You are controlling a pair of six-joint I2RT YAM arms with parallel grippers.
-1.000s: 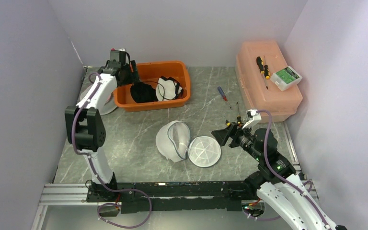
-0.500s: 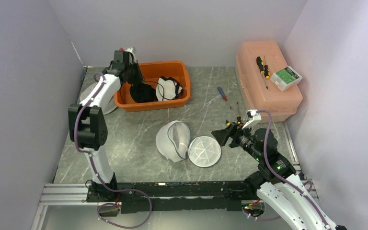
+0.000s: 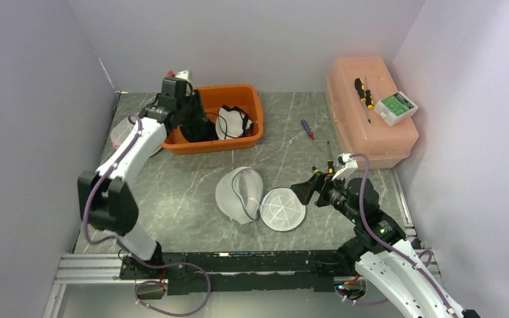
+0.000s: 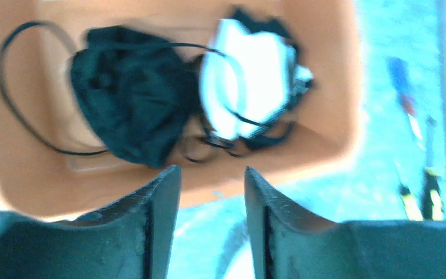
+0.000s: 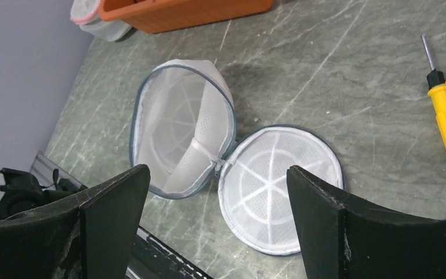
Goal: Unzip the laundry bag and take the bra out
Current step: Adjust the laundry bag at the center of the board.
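Laundry bag (image 3: pixel 258 199): unzipped, empty. Bra (image 3: pixel 232 122): in bin (image 3: pixel 212 144), eleven o'clock; removal seemingly done. Left gripper (image 4: pixel 212 174), right gripper (image 5: pixel 218 174): jaws apart; next, close.

both arms are white shells with chunky black joints. the left arm (image 3: pixel 131 142) and right arm (image 3: pixel 392 279) each carry a purplish cable looping along the outside. the fingers (image 4: pixel 151 229) are matte black wedges, possibly ribbed on their inner faces.

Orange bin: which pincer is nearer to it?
Left. The left pincer hovers over the orange bin's front edge; the right pincer is far off, beside the laundry bag.
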